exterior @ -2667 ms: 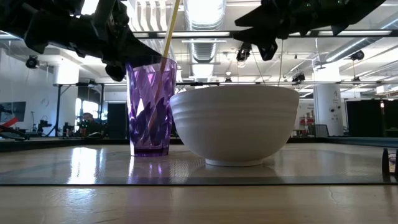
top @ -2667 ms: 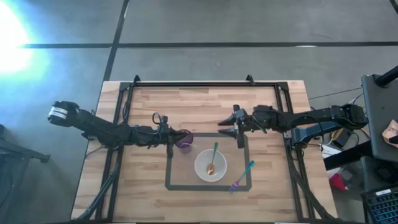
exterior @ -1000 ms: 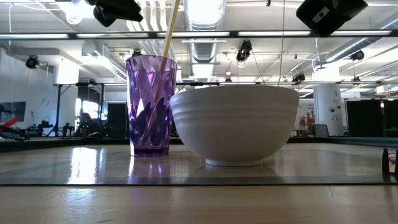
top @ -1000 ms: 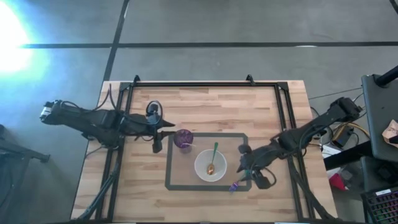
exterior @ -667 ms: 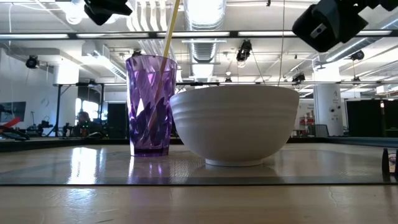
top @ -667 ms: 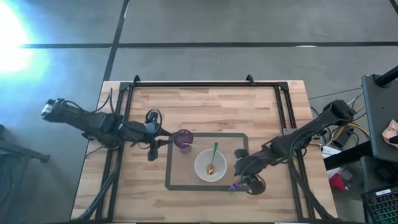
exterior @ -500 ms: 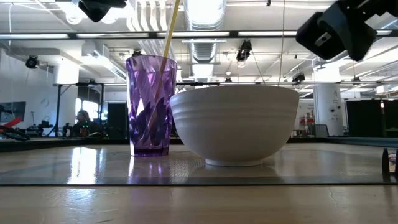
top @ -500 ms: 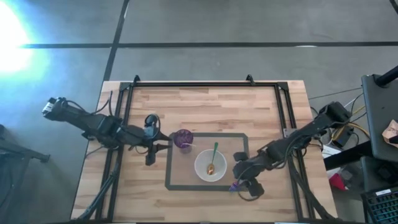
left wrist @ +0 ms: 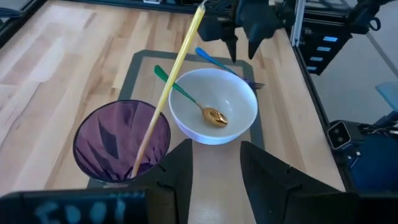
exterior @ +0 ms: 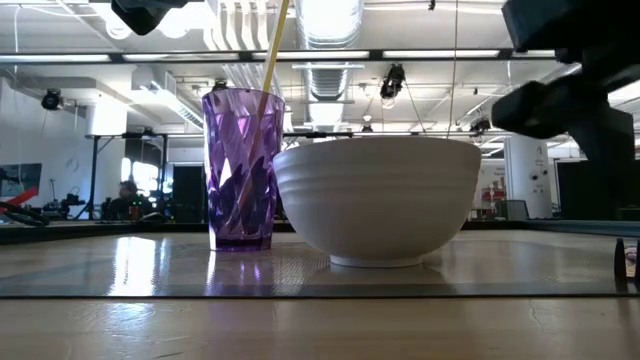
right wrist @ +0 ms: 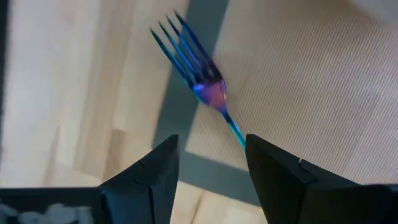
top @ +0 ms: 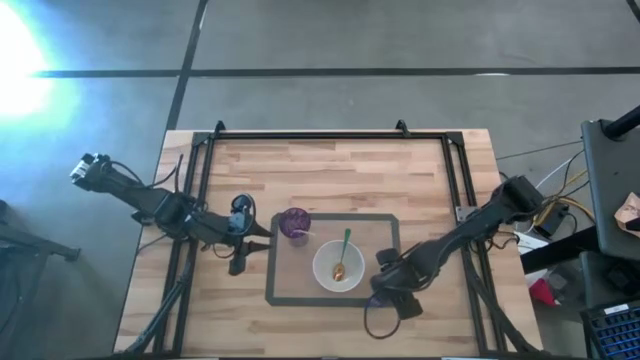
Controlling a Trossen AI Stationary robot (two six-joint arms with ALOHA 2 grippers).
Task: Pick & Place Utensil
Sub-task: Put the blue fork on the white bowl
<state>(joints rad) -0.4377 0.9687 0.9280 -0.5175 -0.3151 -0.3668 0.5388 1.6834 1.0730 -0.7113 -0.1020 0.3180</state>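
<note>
Iridescent blue-purple metal fork (right wrist: 208,87) flat on table, tines over dark tape border of grey mat (top: 300,287), beside white ribbed bowl (top: 338,266). Right gripper (right wrist: 208,163) directly above fork, fingers spread, gripping nothing. Gold spoon with green handle (left wrist: 189,99) inside bowl. Purple faceted plastic cup (left wrist: 121,142) with yellow straw (left wrist: 168,87) next to bowl. Left gripper (left wrist: 214,171) near cup, fingers apart, empty.

a blue-purple fork (right wrist: 208,87) lies flat, tines over the mat's dark edge onto the wood, handle on the mat, just beside the bowl (top: 338,266) holding a green-handled gold spoon (left wrist: 198,107).
</note>
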